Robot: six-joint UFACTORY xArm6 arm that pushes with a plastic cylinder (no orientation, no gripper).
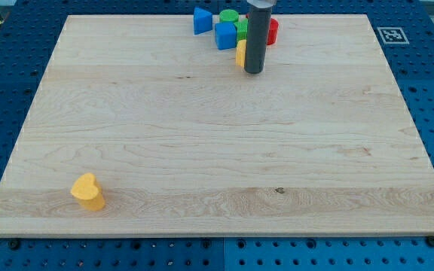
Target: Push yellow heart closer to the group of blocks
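Camera view: wooden board (202, 135) on blue pegboard.
Yellow heart (88, 191): bottom left, alone, well apart from group.
Group, top centre: blue triangle (202, 20), blue cube (225, 35), green cylinder (228, 16), yellow block (241, 52), red block (273, 31).
My tip (253, 71): touching yellow block's right.
Jaws: none, plain rod.

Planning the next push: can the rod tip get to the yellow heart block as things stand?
Probably yes. My tip sits by the block group at the view's top; the yellow heart block lies alone at bottom left, with only bare wooden board between.
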